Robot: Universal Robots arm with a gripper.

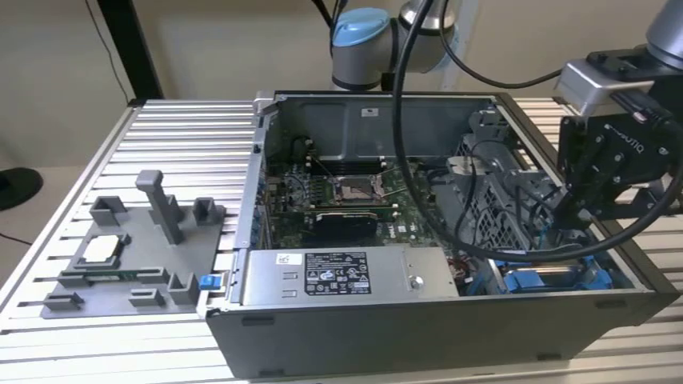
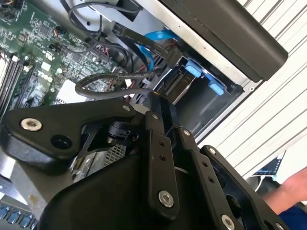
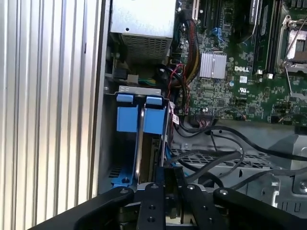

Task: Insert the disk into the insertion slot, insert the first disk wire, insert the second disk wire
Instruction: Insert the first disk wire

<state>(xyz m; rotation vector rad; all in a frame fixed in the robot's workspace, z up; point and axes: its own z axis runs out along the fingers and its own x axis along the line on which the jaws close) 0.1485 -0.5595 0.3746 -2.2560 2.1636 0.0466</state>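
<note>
1. Claw state. My claw (image 3: 169,173) is drawn narrow, the tips all but together. Whether a wire plug is pinched between them I cannot tell. It hangs low inside the computer case (image 1: 427,328), at the drive-bay corner.

2. Beside the claw. Loose dark wires (image 2: 103,79) loop close past my tips, near enough to snag.

3. Just beyond the tips. The disk (image 3: 128,120), in its blue carrier, sits inside the insertion slot (image 3: 139,89). I judge the disk step done.

4. Farther off. The motherboard (image 3: 230,91) comes first, then the power-supply box (image 3: 141,19).

5. Step in hand. By position, a disk wire insertion; first or second I cannot tell.

6. Requirement. Seating a wire calls for the plug square to the disk's socket, a straight push, and the loops kept clear of the slot.
</note>
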